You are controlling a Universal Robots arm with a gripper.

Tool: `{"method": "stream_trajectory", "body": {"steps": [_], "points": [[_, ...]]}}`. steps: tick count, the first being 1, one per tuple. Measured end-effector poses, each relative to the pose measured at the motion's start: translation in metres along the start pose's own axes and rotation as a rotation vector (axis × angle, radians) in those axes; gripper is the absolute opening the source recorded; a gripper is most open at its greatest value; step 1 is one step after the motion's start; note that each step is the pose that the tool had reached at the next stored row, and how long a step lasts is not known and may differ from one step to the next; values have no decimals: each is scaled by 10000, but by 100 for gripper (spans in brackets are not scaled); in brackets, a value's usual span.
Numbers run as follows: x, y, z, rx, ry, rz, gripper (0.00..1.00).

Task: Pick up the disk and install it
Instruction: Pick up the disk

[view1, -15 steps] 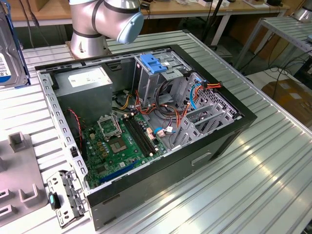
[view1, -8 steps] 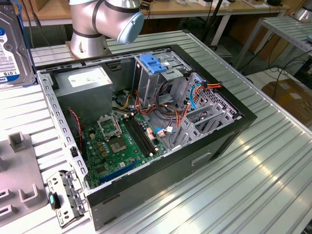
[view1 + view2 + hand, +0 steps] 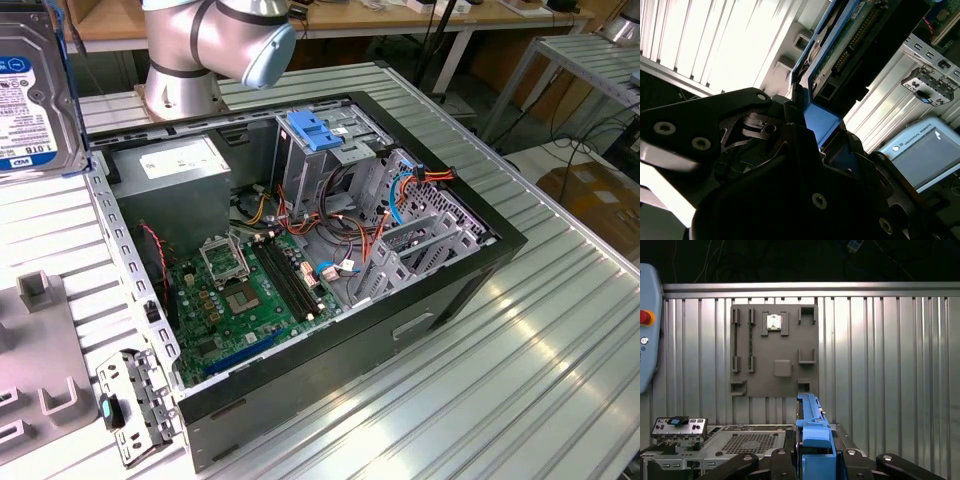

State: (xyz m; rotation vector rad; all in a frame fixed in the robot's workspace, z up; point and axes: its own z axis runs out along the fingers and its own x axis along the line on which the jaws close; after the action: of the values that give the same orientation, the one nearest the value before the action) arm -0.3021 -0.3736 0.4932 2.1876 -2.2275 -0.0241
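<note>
The disk (image 3: 32,95) hangs in the air at the exterior view's upper left, its white-and-blue label facing the camera and a blue rail along its edge. In both wrist views my gripper (image 3: 812,462) is shut on it. In the first wrist view the disk (image 3: 811,420) stands edge-on, blue rail uppermost, between the dark fingers (image 3: 782,460). In the second wrist view my gripper (image 3: 816,131) clamps the blue rail, and the disk's (image 3: 852,42) circuit-board side and connector stretch away from it.
The open computer case (image 3: 460,290) lies on the ribbed metal table, with motherboard (image 3: 240,290), cables and a drive cage with a light-blue latch (image 3: 315,130). The arm's base (image 3: 200,50) stands behind it. A grey fixture plate (image 3: 774,350), a small metal bracket (image 3: 135,405) and a teach pendant (image 3: 922,150) lie nearby.
</note>
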Motion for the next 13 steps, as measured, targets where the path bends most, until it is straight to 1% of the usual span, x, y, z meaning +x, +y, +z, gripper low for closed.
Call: {"method": "stream_trajectory", "body": {"steps": [5,8,9,11,13], "points": [[2,-79,-2,-17,0,0,37],[4,-112,-3,-22,1,0,37],[4,-173,-4,-23,0,-1,37],[3,-232,-5,-23,1,0,37],[2,-264,-5,-23,0,1,37]]}}
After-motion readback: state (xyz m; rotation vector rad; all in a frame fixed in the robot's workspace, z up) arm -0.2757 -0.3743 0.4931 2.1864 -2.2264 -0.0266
